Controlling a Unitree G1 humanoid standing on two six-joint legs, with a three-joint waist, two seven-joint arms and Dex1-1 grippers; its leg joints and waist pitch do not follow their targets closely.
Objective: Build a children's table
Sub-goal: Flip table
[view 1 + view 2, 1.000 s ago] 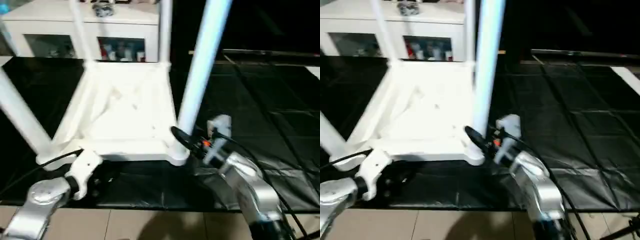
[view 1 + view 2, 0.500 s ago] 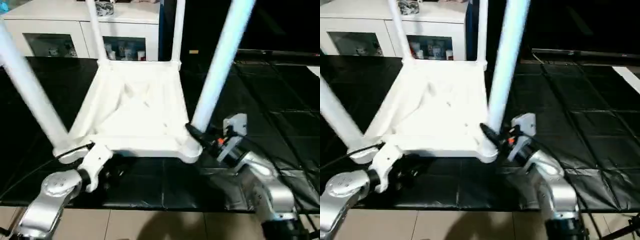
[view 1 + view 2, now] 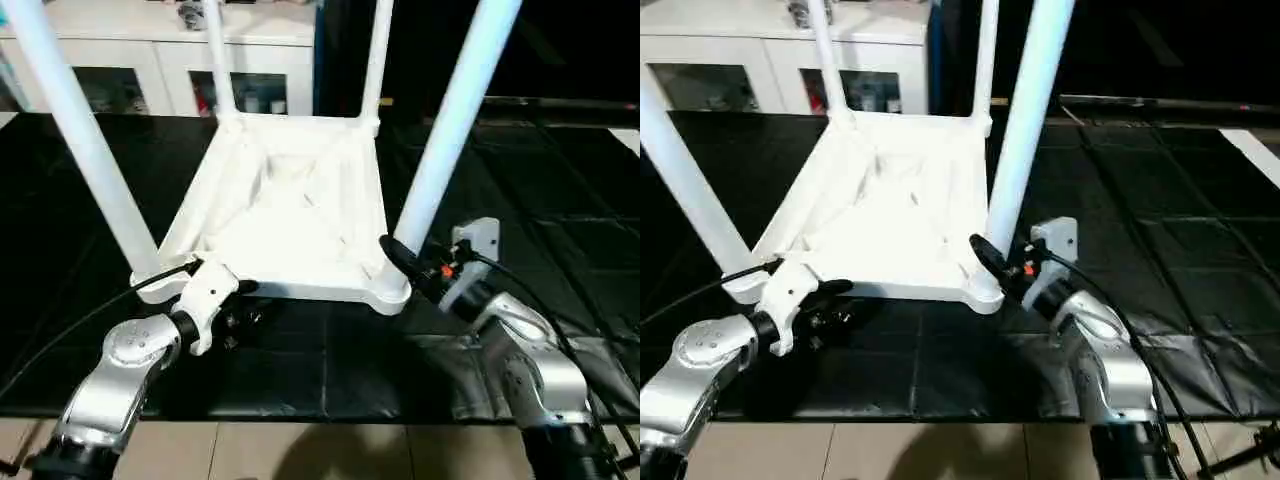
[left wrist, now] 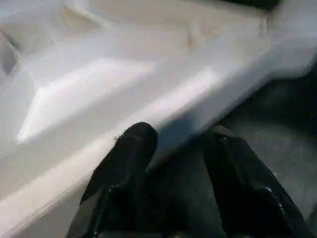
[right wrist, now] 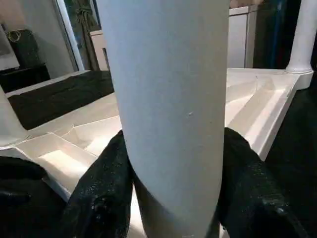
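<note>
Table lies upside down on the black mat, four legs up, cabinet close behind its far edge. Open mat to the right and on my near side; tile floor at the near mat edge. My right gripper is clamped around the base of the near-right leg, fingers either side, forearm angled in from the right. My left gripper straddles the table's near-left rim, one finger over and one under; grip looks closed on it.
</note>
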